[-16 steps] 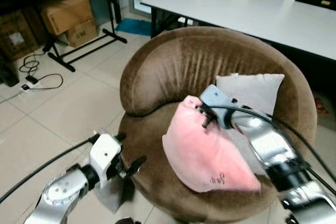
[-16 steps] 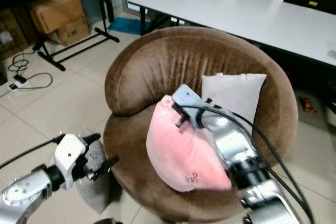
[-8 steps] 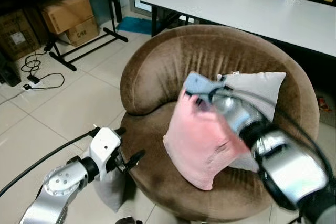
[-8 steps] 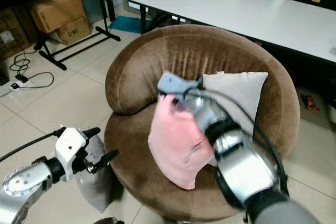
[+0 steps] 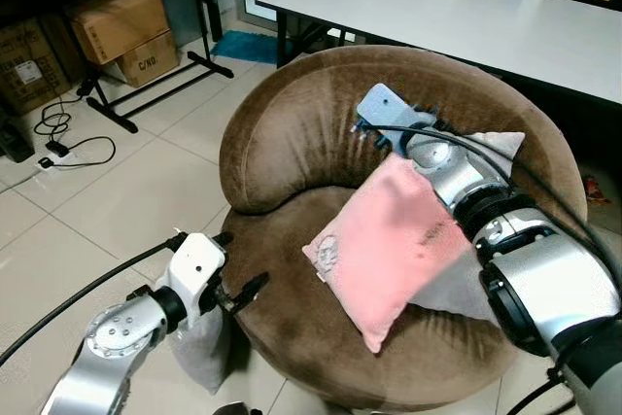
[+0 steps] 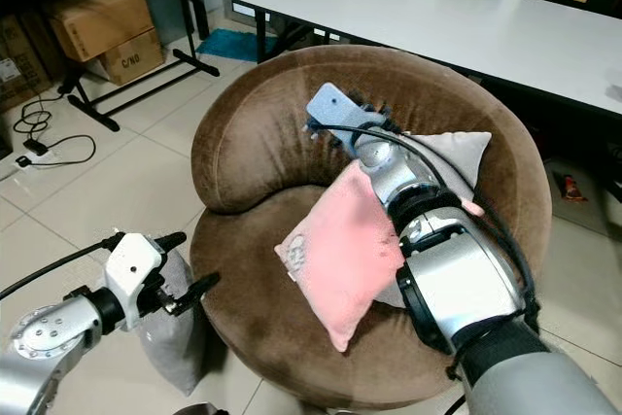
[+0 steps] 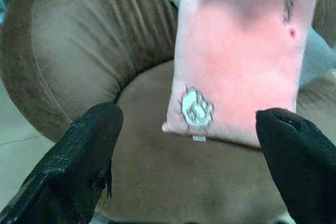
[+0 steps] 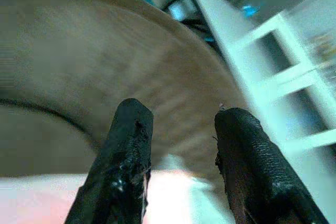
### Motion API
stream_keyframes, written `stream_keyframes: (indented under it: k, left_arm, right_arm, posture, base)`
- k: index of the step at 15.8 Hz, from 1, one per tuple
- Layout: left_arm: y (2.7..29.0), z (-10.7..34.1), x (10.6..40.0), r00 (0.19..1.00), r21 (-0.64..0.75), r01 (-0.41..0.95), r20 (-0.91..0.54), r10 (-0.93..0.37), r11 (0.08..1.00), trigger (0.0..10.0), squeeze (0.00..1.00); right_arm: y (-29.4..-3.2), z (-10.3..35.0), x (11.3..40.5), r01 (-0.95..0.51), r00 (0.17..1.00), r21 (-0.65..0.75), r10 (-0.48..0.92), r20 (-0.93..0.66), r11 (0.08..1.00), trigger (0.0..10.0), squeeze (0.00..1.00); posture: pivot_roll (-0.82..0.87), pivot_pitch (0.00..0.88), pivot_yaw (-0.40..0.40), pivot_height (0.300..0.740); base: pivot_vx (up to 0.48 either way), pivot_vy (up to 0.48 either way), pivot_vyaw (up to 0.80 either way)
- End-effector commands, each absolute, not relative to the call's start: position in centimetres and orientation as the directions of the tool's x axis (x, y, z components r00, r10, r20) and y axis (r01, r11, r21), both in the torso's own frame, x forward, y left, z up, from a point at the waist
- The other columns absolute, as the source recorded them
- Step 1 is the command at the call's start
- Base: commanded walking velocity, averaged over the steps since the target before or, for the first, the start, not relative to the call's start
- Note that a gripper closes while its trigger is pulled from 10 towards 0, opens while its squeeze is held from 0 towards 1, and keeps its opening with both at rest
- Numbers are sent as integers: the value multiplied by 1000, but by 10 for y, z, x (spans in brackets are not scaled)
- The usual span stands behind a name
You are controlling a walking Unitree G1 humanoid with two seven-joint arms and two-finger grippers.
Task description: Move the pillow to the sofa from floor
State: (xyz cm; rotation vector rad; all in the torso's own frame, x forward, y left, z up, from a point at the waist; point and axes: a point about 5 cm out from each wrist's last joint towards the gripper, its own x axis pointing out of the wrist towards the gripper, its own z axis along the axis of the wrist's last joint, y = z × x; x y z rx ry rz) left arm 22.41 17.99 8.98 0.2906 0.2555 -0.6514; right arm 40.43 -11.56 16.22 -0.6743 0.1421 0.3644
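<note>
The pink pillow (image 5: 389, 245) lies tilted on the seat of the round brown sofa (image 5: 292, 133), leaning against a grey pillow (image 5: 486, 143) at the backrest. My right gripper (image 5: 362, 131) is above the pink pillow's upper corner, near the sofa back. It stands open with nothing between its fingers (image 8: 131, 145). My left gripper (image 5: 241, 264) hovers open low at the sofa's front left, facing the pink pillow (image 7: 241, 61). Another grey pillow (image 6: 170, 323) stands on the floor under my left arm, against the sofa's base.
A long white table (image 5: 466, 17) stands right behind the sofa. Cardboard boxes (image 5: 121, 26) and a black rack's feet (image 5: 155, 85) are at the back left. Cables and a plug (image 5: 58, 138) lie on the tiled floor to the left.
My right gripper has let go of the pink pillow and risen toward the sofa back. The pillow has dropped flatter onto the seat against the grey pillow. The left arm barely moved.
</note>
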Motion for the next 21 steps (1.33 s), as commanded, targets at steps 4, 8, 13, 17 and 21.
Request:
stream_keyframes:
  k: [4,8,13,17,21]
  left_arm:
    - [181,102,236,926,251,377,-133,-354,891,10000,0]
    - [182,102,230,955,210,293,-104,-277,933,10000,0]
    - [184,105,231,963,211,270,-90,-256,939,10000,0]
    - [186,105,237,964,209,263,-92,-249,942,10000,0]
    - [177,105,247,955,200,296,-87,-284,934,10000,0]
  right_arm:
    - [-127,103,367,-403,897,-122,365,-250,907,10000,0]
    - [-150,90,314,-306,938,8,303,-169,952,10000,0]
    - [-155,84,269,-263,944,80,274,-182,961,10000,0]
    - [-152,86,259,-236,941,107,254,-224,966,10000,0]
    - [-157,91,263,-237,941,83,250,-228,968,10000,0]
  posture:
    - [-46,0,-9,740]
    - [-60,0,4,740]
    - [-78,0,15,740]
    - [-82,0,16,740]
    - [-101,0,26,740]
  base:
    - [0,0,0]
    - [0,0,0]
    - [0,49,0]
    - [0,299,0]
    - [0,308,0]
